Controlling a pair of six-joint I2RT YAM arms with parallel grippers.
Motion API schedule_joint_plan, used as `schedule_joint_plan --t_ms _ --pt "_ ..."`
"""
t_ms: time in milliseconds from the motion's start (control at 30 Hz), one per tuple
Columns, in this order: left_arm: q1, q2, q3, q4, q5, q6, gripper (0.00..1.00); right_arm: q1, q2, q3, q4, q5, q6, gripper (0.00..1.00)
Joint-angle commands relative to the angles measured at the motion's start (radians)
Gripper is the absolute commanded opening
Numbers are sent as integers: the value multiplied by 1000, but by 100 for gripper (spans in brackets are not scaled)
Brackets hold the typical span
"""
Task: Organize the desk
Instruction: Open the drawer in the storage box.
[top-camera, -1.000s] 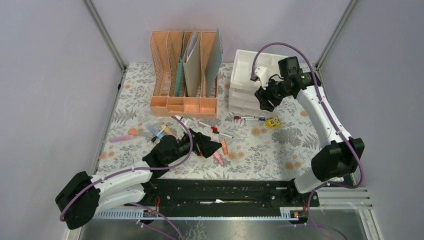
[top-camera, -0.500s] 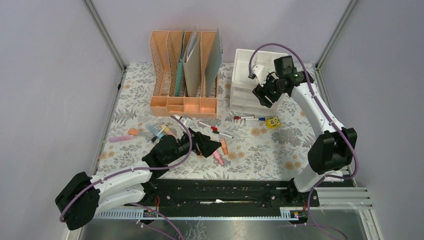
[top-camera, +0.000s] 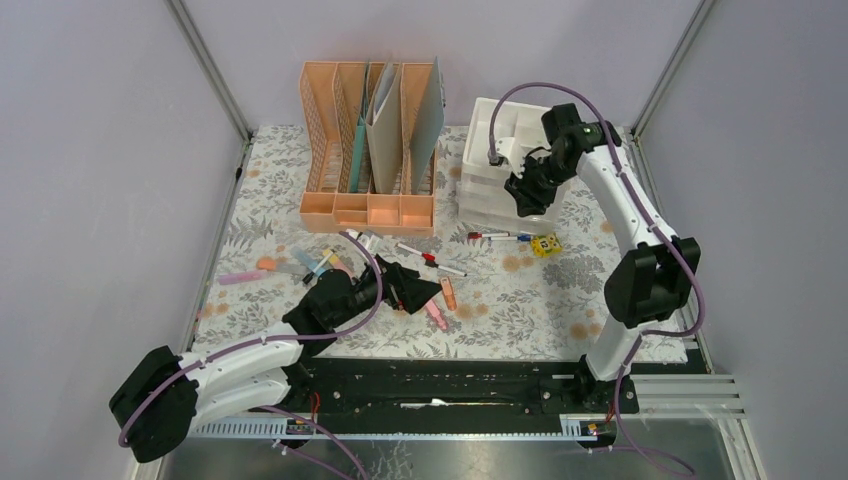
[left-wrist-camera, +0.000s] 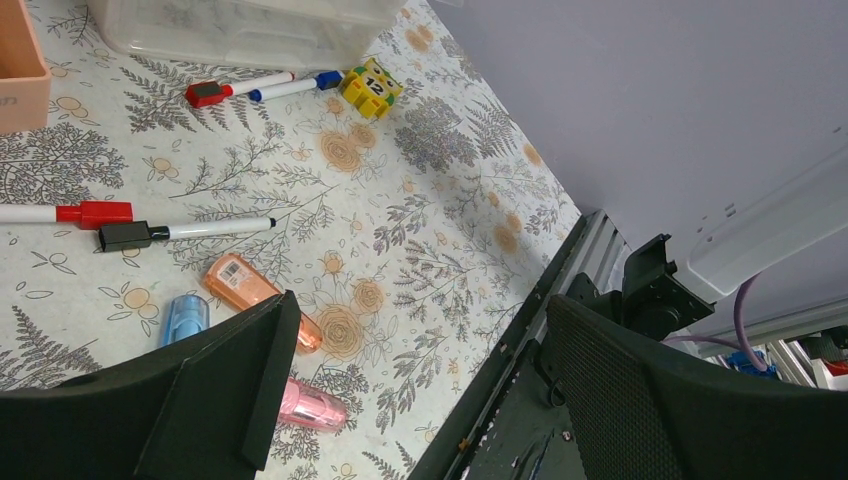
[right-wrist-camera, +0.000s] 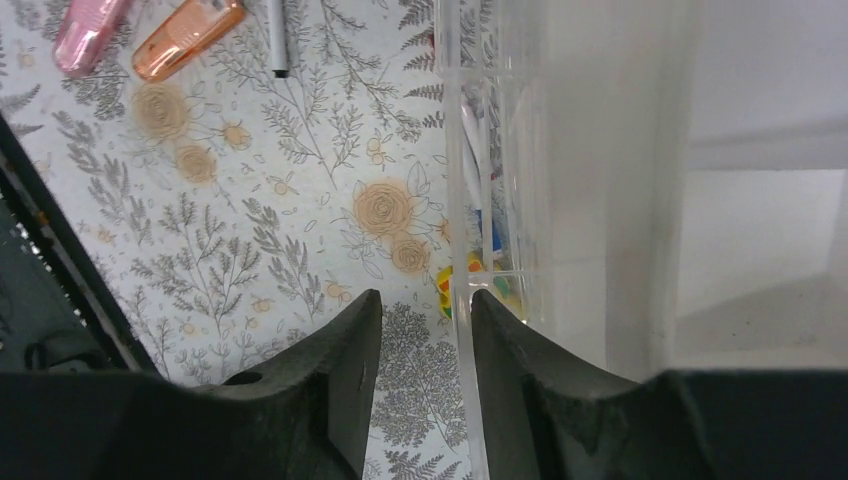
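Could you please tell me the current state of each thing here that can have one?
left pincer: open, empty, above the desk.
right pincer: jaws nearly together about the clear drawer front edge; grip unclear.
file rack: upright, folders standing in its slots.
markers: capped, lying flat on the desk.

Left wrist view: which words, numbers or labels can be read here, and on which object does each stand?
"12": on the yellow cube.
White sticker on the orange case: printed, but too small to read.
No other text can be read in this view.
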Motion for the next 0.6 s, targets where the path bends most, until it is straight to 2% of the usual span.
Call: schedule_joint_plan --t_ms 0,67,133,367,567 --pt "7 -18 15 42 20 11 99 9 56 135 -253 -94 -83 51" --pt "8 -20 14 41 25 10 99 9 81 156 -298 -95 -87 59" --pt "8 -24 12 38 25 11 99 7 108 176 -333 -104 -88 62" --pt "11 -40 4 27 27 17 99 9 156 183 -384 -140 -85 62" --pt "15 -34 7 32 29 20 99 16 90 177 -384 -217 -65 65"
